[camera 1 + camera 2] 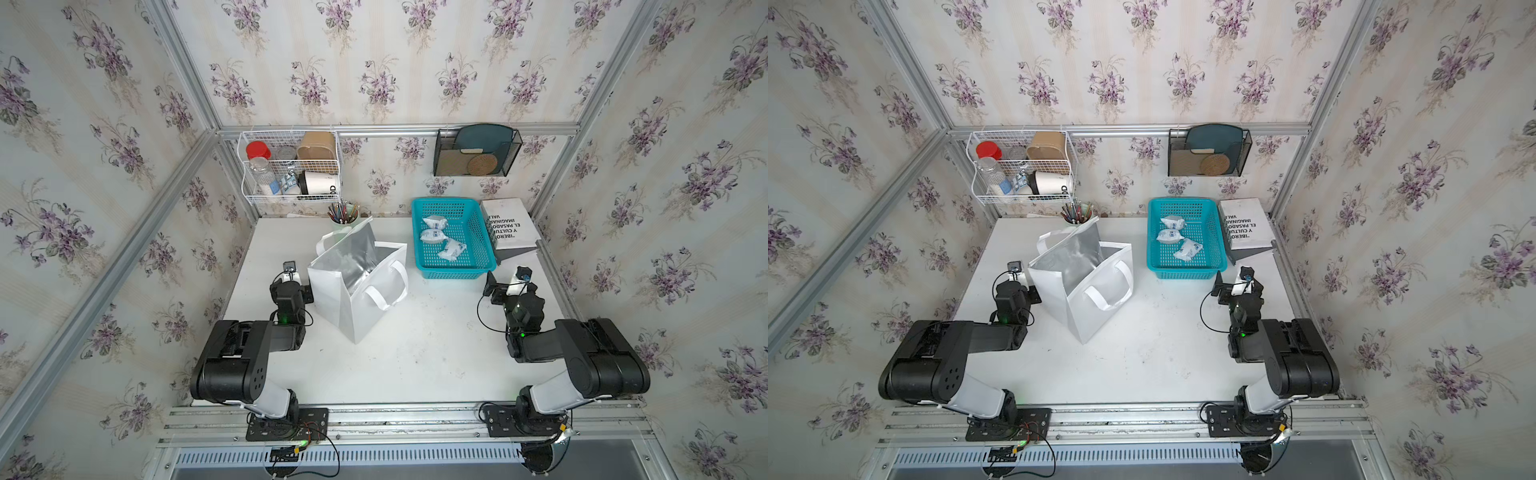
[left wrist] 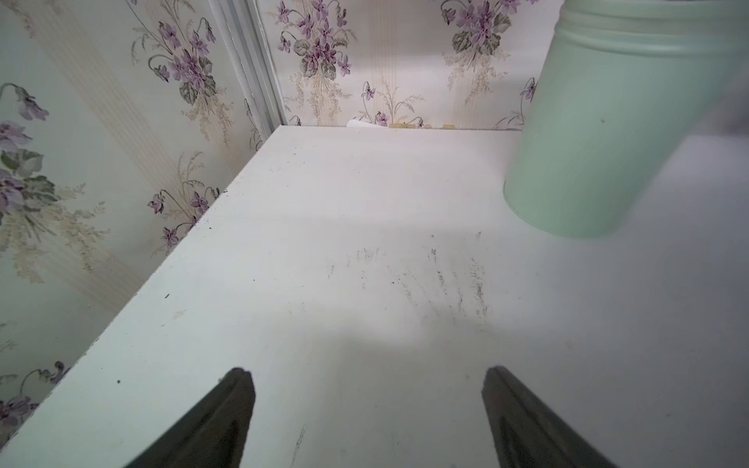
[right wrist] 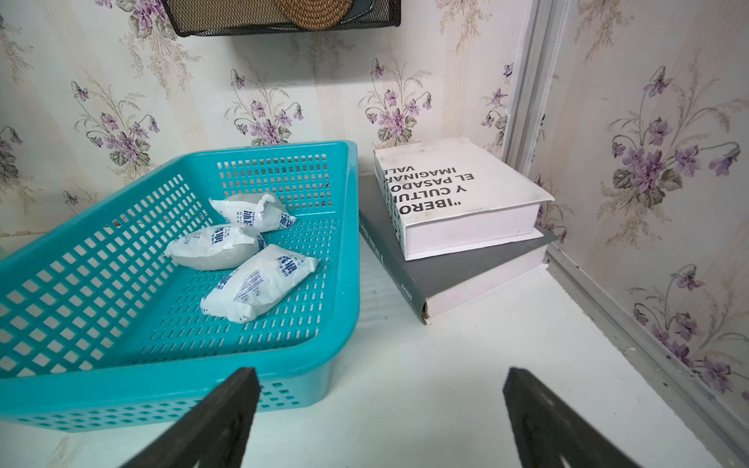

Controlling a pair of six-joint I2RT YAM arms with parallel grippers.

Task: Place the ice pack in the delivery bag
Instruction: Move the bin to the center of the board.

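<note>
Left hand (image 2: pixel 367 370) and right hand (image 3: pixel 379 370) hang spread and empty, so nothing's done yet: three ice packs (image 3: pixel 210 253) lie in the turquoise basket (image 1: pixel 455 272), the delivery bag (image 1: pixel 332 303) open beside it.

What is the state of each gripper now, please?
Left gripper: open, holding nothing.
Right gripper: open, holding nothing.

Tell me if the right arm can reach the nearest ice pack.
Probably yes: the right gripper is open and empty just outside the basket, and the nearest ice pack lies uncovered inside, with only the low rim to clear.
</note>
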